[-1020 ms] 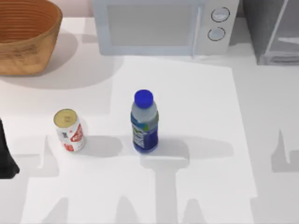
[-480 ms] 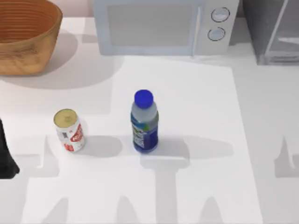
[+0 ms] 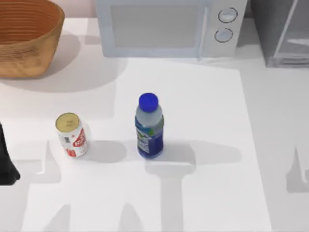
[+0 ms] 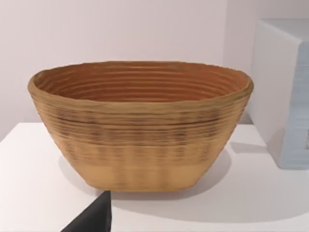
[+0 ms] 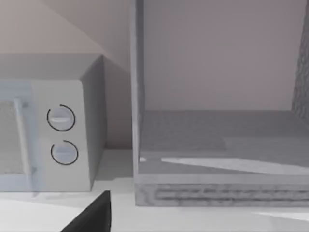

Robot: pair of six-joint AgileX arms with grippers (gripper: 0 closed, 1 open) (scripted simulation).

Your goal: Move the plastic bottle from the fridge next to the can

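The plastic bottle (image 3: pixel 149 126), clear with a blue cap and blue-green label, stands upright on the white table, mid-table. The can (image 3: pixel 72 135), white and red with a gold top, stands to its left, a gap between them. The grey fridge (image 3: pixel 280 34) sits at the back right; in the right wrist view the fridge (image 5: pixel 217 145) is open and its shelf is bare. My left arm (image 3: pixel 6 162) is parked at the table's left edge, apart from the can. A dark edge of my right gripper (image 5: pixel 91 216) faces the fridge.
A white microwave (image 3: pixel 169 26) with two round knobs stands at the back centre, left of the fridge. A woven basket (image 3: pixel 26 36) sits at the back left, and that basket (image 4: pixel 140 125) is close ahead in the left wrist view.
The arm shadow at the table's right edge has slid further right and down. Bottle, can and left arm have not moved.
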